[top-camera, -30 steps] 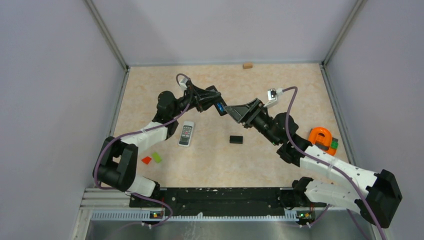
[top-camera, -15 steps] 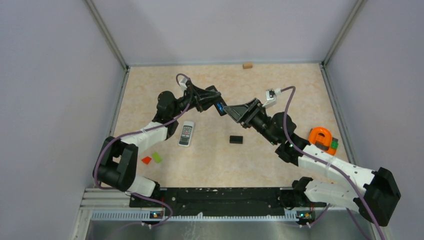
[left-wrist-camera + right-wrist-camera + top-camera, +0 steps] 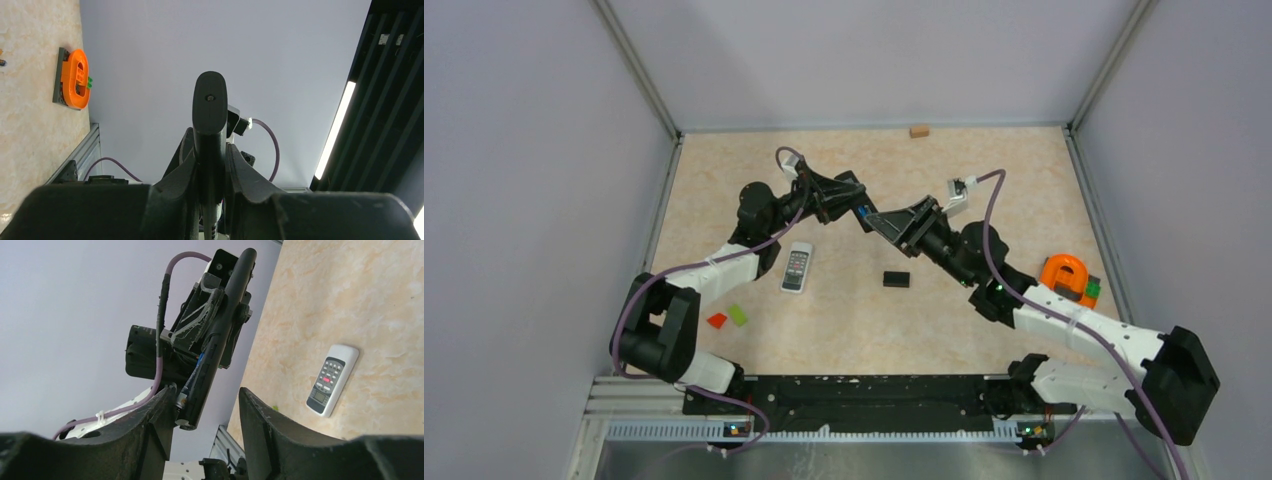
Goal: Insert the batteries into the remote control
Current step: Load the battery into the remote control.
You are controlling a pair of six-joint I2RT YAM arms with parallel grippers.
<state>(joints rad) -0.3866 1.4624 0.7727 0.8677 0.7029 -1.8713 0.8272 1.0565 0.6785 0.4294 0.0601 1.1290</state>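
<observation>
Two robot arms meet in mid-air over a table, loading a battery into a black remote control; the task looks partly done

The left gripper [image 3: 854, 205] is pressed together on the black remote control [image 3: 226, 307], holding it raised and tilted above the table [image 3: 984, 170]; a slim blue battery [image 3: 196, 371] with a silver end lies along the remote's lower half, seemingly in its bay, though whether it is fully seated cannot be told; the right gripper [image 3: 206, 395] has its fingers spread on either side of the remote's lower end, gripping nothing; no second battery shows in the bay, so more loading probably remains; a small black flat piece [image 3: 896, 279], possibly the cover, lies on the table, near a white remote [image 3: 796, 267] that rests buttons-up
</observation>
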